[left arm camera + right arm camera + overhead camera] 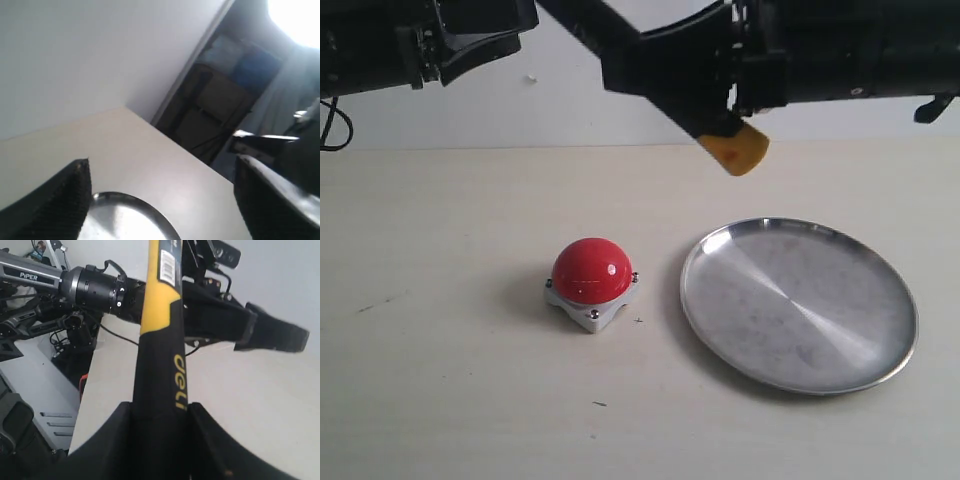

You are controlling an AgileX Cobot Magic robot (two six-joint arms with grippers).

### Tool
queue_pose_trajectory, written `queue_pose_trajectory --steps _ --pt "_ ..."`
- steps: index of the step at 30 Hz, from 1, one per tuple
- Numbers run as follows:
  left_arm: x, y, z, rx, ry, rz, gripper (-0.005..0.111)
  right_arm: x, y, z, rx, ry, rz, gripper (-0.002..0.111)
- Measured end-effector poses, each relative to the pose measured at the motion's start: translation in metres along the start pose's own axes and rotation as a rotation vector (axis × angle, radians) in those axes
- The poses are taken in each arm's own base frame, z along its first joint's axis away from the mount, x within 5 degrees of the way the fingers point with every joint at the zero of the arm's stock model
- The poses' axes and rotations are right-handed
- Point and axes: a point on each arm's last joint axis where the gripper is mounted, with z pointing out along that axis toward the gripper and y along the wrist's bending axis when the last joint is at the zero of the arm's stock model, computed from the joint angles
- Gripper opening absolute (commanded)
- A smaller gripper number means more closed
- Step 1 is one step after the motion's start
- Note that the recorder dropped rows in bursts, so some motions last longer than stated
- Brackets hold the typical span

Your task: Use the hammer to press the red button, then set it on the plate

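The red button (592, 268) sits on its grey base at the table's middle. Right of it lies the silver plate (798, 303), empty. High over the table, my right gripper (718, 100) is shut on the hammer (741, 149); only the yellow handle end shows below the fingers. The right wrist view shows the hammer (159, 340) as a black-and-yellow handle clamped in the right gripper (160, 412); its head is out of view. My left gripper (480, 42) hangs at the top left, open. In its wrist view the left gripper (162, 170) holds nothing, with the plate (125, 220) rim below.
The table (440, 400) is pale and bare around the button and plate. A white wall (550, 110) stands behind it. Past the table's edge, the right wrist view shows a robot arm base (95, 287) with cables.
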Motion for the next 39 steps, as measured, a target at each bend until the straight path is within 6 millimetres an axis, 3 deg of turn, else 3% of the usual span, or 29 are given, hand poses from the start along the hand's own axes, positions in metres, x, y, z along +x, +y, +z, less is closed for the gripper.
queue_pose_trajectory --steps 2,9,13,20,23,31,39 --pt "0.003 0.001 0.002 0.053 -0.011 0.044 0.076 0.000 -0.005 0.004 0.000 0.021 0.013 0.000" --pt "0.012 0.020 0.006 0.037 -0.040 0.032 0.076 -0.054 -0.004 0.004 0.008 -0.068 0.071 0.000" --pt "0.011 0.022 0.007 0.031 -0.067 0.021 0.076 -0.070 -0.006 0.003 0.063 -0.108 0.157 0.000" --pt "0.009 0.022 0.006 0.027 -0.091 0.013 0.076 -0.074 -0.013 0.000 0.169 -0.143 0.287 0.000" --pt "0.009 0.022 0.006 0.027 -0.092 0.013 0.076 -0.077 -0.003 -0.007 0.210 -0.154 0.250 0.000" --pt "0.010 0.022 0.006 0.030 -0.074 0.022 0.076 -0.079 0.050 -0.030 0.240 -0.194 0.125 0.000" --pt "0.013 0.024 0.007 0.030 -0.062 0.026 0.076 -0.059 0.055 -0.032 0.236 -0.159 0.153 0.000"
